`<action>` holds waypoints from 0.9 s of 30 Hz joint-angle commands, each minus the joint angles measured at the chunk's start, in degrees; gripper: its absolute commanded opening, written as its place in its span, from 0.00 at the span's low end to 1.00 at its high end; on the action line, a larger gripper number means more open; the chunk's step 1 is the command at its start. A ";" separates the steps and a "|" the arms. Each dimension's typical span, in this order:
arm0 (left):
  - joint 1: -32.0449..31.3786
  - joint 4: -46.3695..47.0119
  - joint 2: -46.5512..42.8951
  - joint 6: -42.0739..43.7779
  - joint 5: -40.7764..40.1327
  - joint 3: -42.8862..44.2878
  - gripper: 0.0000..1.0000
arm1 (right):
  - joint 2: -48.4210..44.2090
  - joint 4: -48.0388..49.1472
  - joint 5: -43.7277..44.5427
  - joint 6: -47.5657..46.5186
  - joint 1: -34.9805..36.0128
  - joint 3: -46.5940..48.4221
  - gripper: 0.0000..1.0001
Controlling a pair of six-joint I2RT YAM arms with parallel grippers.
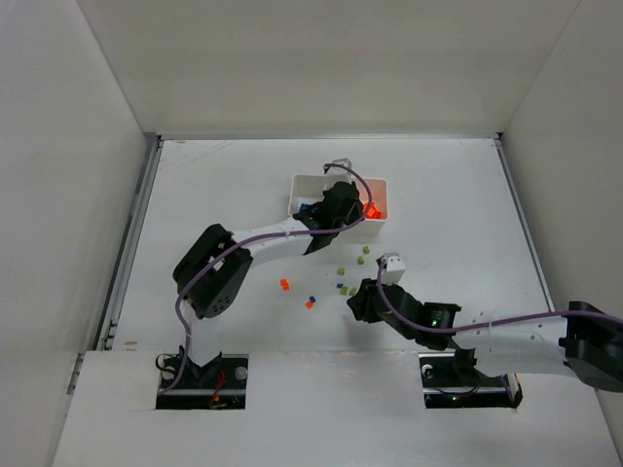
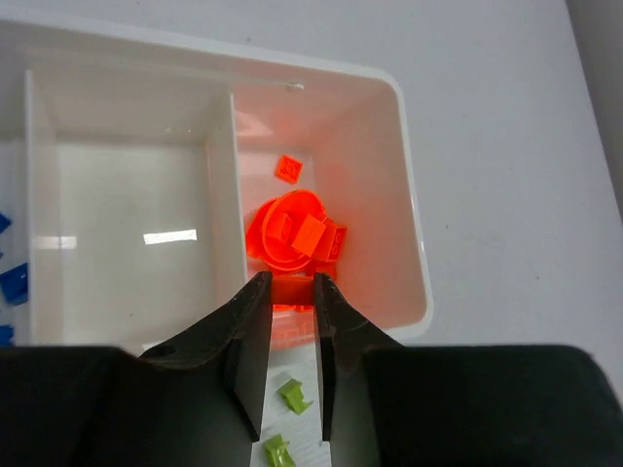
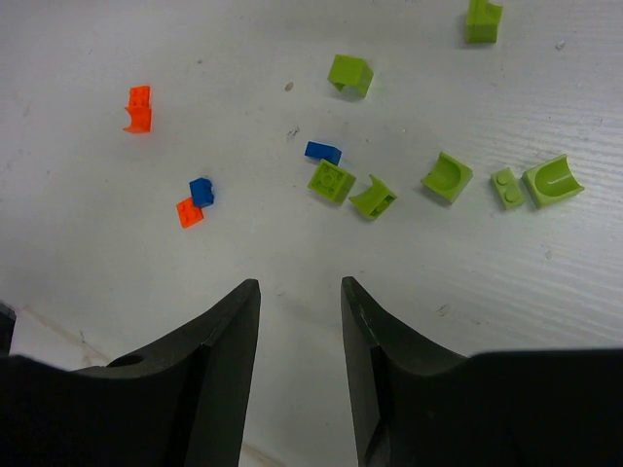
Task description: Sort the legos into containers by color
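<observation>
Over the right-hand compartment of the tray my left pincer stands narrowed, clamped on an orange brick just above the near wall, with a heap of orange pieces beyond it. Blue bricks lie in the far-left compartment. My right pincer, jaws apart, hangs over the table near loose green bricks, apart from the tray

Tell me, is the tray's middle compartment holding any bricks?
No, the middle compartment shows bare white floor; orange-red bricks lie in its neighbour.
</observation>
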 commanded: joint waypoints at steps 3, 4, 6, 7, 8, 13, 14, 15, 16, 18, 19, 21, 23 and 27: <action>0.22 -0.51 6.65 1.69 3.73 10.46 0.28 | -1.32 -0.43 1.87 1.12 0.35 -0.34 0.45; 0.13 -0.78 7.27 1.78 3.91 11.43 0.33 | -1.23 -0.61 1.96 0.77 0.43 -0.17 0.45; -0.13 -0.69 7.19 2.04 4.00 12.14 0.40 | -0.44 -0.61 1.52 0.50 0.43 0.19 0.45; -0.22 -0.52 6.49 2.31 3.65 11.79 0.43 | -0.01 -0.26 1.44 0.41 0.26 0.27 0.45; -0.31 -0.25 5.44 2.83 3.39 11.01 0.43 | 0.78 0.00 1.17 0.24 0.26 0.45 0.45; 0.83 2.03 -1.24 3.71 1.63 4.25 0.44 | 5.96 0.62 -1.02 -1.52 0.26 3.87 0.35; 1.10 2.38 -2.82 3.71 1.54 2.58 0.43 | 7.28 1.49 -1.37 -1.78 0.26 4.40 0.35; 1.36 2.99 -4.40 3.80 1.28 0.56 0.43 | 8.86 2.89 -1.90 -2.39 0.26 4.93 0.34; 1.62 3.70 -5.98 3.80 0.93 -1.63 0.43 | 10.96 4.56 -2.69 -3.44 0.26 5.63 0.34; 2.06 5.10 -8.80 3.54 0.22 -5.50 0.43 | 14.22 6.50 -3.66 -3.72 -0.01 6.95 0.34; 2.41 5.81 -10.38 3.54 -0.21 -7.79 0.43 | 15.63 7.21 -3.92 -3.72 -0.18 7.56 0.34; 2.94 6.25 -12.75 3.36 -0.48 -10.78 0.43 | 18.44 8.96 -4.19 -3.72 -0.88 8.71 0.34; 3.47 6.95 -15.74 3.36 -0.74 -14.30 0.43 | 21.17 10.72 -4.28 -4.07 -1.41 10.02 0.35; 4.52 8.09 -21.45 2.92 -0.92 -20.63 0.43 | 26.09 12.13 -3.58 -4.33 -2.82 13.36 0.36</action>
